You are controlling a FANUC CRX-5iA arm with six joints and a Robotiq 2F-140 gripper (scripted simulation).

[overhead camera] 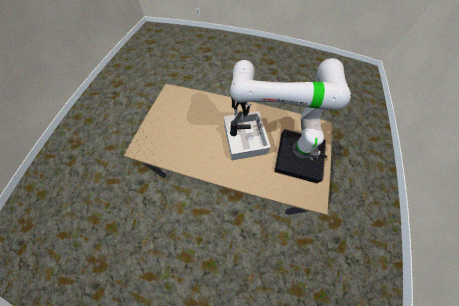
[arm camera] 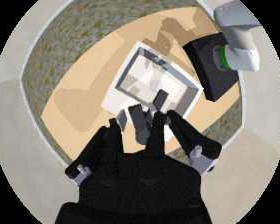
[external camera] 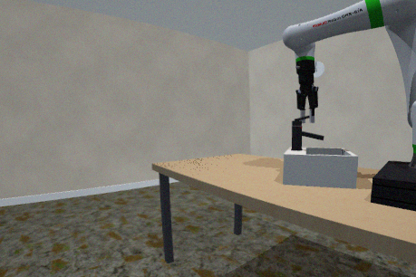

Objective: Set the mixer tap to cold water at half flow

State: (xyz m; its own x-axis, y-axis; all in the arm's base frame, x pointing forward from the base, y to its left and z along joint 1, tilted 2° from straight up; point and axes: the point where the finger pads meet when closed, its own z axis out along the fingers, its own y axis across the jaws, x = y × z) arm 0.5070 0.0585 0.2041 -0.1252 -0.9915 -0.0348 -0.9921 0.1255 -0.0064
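The black mixer tap (external camera: pixel 296 135) stands at the middle of the left side of the white sink box (external camera: pixel 320 167), with its spout (external camera: pixel 314 135) pointing out over the basin. Its short lever sits on top, tilted slightly upward. My gripper (external camera: pixel 308 118) hangs straight down over the tap. Its fingers are parted, with the lever's end between them. In the overhead view the gripper (overhead camera: pixel 239 115) is above the tap (overhead camera: pixel 233 130) at the sink's (overhead camera: pixel 247 136) left side. In the wrist view the fingers straddle the lever above the sink (arm camera: pixel 151 86). The red and blue dots are too small to see.
The arm's black base block (overhead camera: pixel 301 156) stands on the table to the right of the sink and also shows in the side view (external camera: pixel 400 186). The wooden table (overhead camera: pixel 195 145) extends to the left of the sink.
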